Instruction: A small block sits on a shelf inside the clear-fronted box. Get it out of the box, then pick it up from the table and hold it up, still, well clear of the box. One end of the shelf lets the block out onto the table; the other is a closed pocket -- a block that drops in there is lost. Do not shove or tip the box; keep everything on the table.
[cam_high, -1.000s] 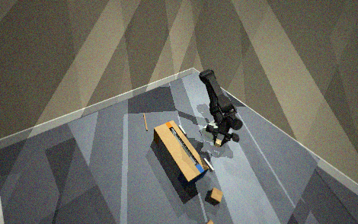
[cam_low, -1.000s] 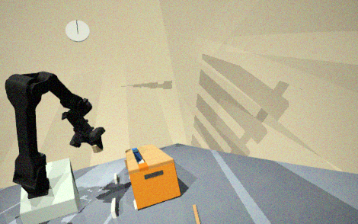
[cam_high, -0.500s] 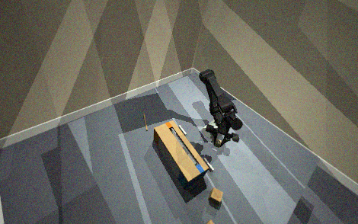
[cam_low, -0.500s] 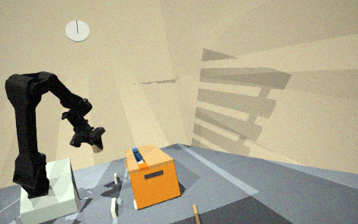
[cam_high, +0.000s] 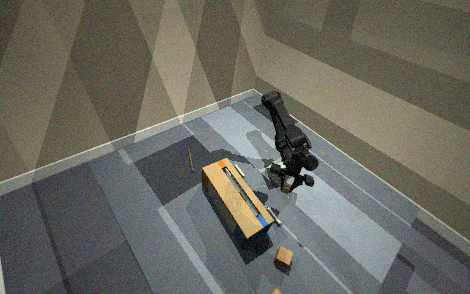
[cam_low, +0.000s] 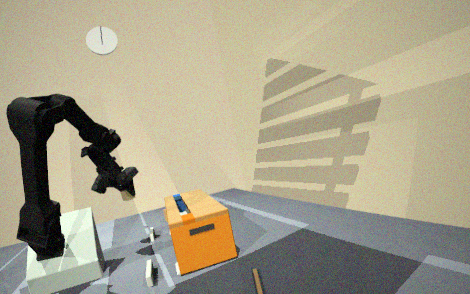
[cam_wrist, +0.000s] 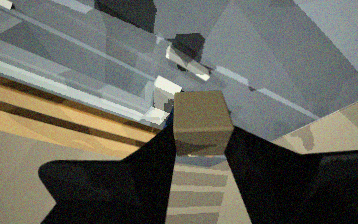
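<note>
Black pincer (cam_high: 294, 184) (cam_low: 120, 186) (cam_wrist: 197, 126) has the block (cam_high: 286, 188) (cam_low: 128, 196) (cam_wrist: 202, 120) pinched tight between its fingers! Up in the air it hangs, out of the box (cam_high: 235, 200) (cam_low: 205, 245) (cam_wrist: 65, 120) and apart from it, above the table (cam_high: 345, 215) (cam_low: 320, 260) (cam_wrist: 280, 60).

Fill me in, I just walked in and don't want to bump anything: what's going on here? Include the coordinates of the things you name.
A black robot arm (cam_high: 282, 120) (cam_low: 35, 165) has a small tan block (cam_high: 286, 186) (cam_low: 128, 196) (cam_wrist: 202, 112) gripped in its tool (cam_high: 295, 182) (cam_low: 122, 187) (cam_wrist: 197, 126). The block is up in the air, beside the upright orange box (cam_high: 240, 200) (cam_low: 205, 245) and out of it. It looks like the pick-up has worked, with holding it steady what remains.
</note>
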